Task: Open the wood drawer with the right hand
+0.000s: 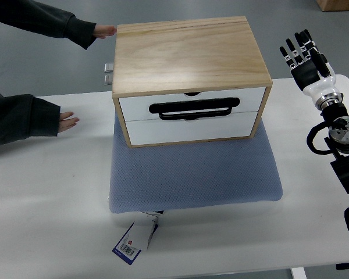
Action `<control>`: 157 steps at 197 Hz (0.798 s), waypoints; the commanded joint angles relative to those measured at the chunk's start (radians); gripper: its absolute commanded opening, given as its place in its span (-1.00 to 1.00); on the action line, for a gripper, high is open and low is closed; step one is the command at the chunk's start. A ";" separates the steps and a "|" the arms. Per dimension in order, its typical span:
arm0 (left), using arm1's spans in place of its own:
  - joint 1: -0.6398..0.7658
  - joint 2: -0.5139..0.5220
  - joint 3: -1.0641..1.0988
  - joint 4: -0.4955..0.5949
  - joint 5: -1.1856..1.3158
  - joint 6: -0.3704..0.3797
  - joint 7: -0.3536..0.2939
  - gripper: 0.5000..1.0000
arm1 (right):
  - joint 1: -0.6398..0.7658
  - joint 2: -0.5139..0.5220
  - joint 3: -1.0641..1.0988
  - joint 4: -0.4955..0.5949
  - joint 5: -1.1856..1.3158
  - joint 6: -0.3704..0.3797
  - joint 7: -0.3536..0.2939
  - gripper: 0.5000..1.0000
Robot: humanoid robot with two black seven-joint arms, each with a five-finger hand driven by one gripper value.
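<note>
A wooden drawer box (189, 58) sits on a blue-grey padded mat (195, 174), and the mat lies on a white table (46, 192). The box has a plain light wood top and sides, and its white front faces the robot's side. That front shows two drawer fronts, one above the other, both flush with the wood frame and so closed. A black handle (193, 108) runs across the middle of the front, along the seam between the two drawers.

The right robot hand (305, 55) stands to the right of the box, well apart from it and touching nothing. Its black fingers (291, 51) are straight and spread, pointing away from the robot, with the hand holding nothing. The white wrist and dark arm joints run down from it along the right edge of the picture, beside the mat's right border.

A person's hand (106, 30) in a dark sleeve rests at the far left corner of the box, touching or nearly touching its wood side. The person's other hand (67, 122) lies flat on the table to the left of the box, near its front left corner but apart from it. A small metal fitting (109, 74) sticks out at the box's left side.

In front of the box, a blue and white tag (135, 243) pokes out from under the mat's near edge
</note>
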 commanded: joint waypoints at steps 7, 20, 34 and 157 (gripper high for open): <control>0.000 0.000 0.002 -0.001 0.001 0.000 0.000 1.00 | 0.002 0.000 -0.001 0.000 0.000 -0.001 0.001 0.78; 0.000 0.000 0.000 -0.002 -0.002 0.003 0.000 1.00 | 0.002 0.000 -0.001 0.000 0.000 -0.001 0.001 0.78; 0.000 0.000 -0.001 -0.002 -0.004 0.005 0.000 1.00 | 0.003 0.000 -0.002 0.000 0.000 0.002 0.000 0.78; -0.005 0.000 0.000 -0.045 0.010 -0.011 0.000 1.00 | 0.600 -0.595 -0.836 0.429 -0.575 0.074 -0.153 0.78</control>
